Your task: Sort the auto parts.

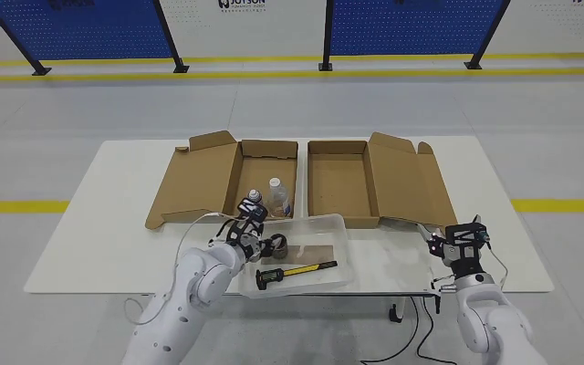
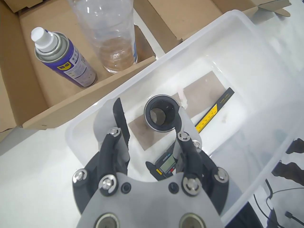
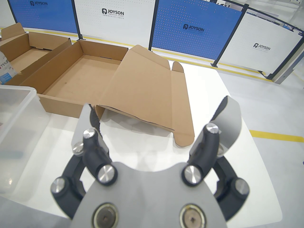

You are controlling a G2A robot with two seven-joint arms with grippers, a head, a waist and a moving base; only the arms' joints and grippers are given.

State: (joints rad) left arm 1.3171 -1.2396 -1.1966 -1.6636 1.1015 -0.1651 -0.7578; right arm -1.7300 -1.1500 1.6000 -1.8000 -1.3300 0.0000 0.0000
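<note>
My left gripper (image 2: 149, 110) is open inside the clear plastic bin (image 2: 201, 29), its fingers standing on either side of a black-and-metal bearing ring (image 2: 161, 113). One finger (image 2: 182, 124) is against the ring; the other is a little apart from it. The ring (image 1: 278, 245) rests on a brown sheet (image 2: 204, 88) next to a yellow-and-black digital caliper (image 2: 213, 113). In the left cardboard box (image 1: 205, 182) stand a blue spray can (image 2: 66, 65) and a clear bottle (image 2: 106, 24). My right gripper (image 3: 158, 106) is open and empty, over the table near the right box's flap (image 3: 147, 96).
The right cardboard box (image 1: 342, 182) has nothing in it, and its lid flap (image 1: 406, 178) lies spread towards my right gripper (image 1: 461, 239). The bin (image 1: 328, 219) sits at the table's front edge, just before both boxes. Cables hang below that edge.
</note>
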